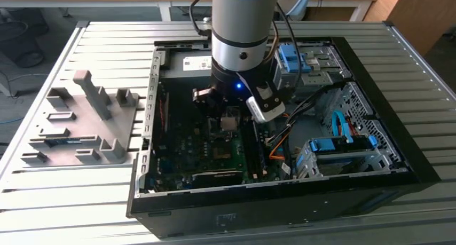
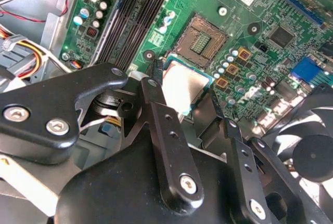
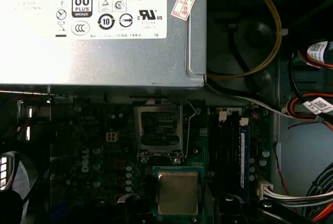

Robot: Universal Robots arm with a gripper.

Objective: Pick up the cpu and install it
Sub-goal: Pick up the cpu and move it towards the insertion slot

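Observation:
The cpu (image 2: 187,81), a small square chip with a dull silver top and a green edge, sits between my gripper's (image 2: 183,95) two black fingers, which are shut on its opposite sides. It hangs just above the green motherboard (image 2: 260,5), a little way off the open empty socket (image 2: 205,39). In the first wrist view the cpu (image 3: 178,192) lies right beside the socket (image 3: 158,129), whose metal frame is raised. In the exterior view my gripper (image 1: 229,122) reaches down into the open computer case (image 1: 370,165), over the middle of the board.
A big grey power supply (image 3: 99,26) with a white label stands just past the socket. Memory slots (image 2: 132,24) run alongside it, and a black fan (image 2: 312,154) sits close by. Cables (image 3: 307,99) and blue drive cages (image 1: 335,146) crowd the case's side. A grey parts fixture (image 1: 78,122) lies at the exterior view's left.

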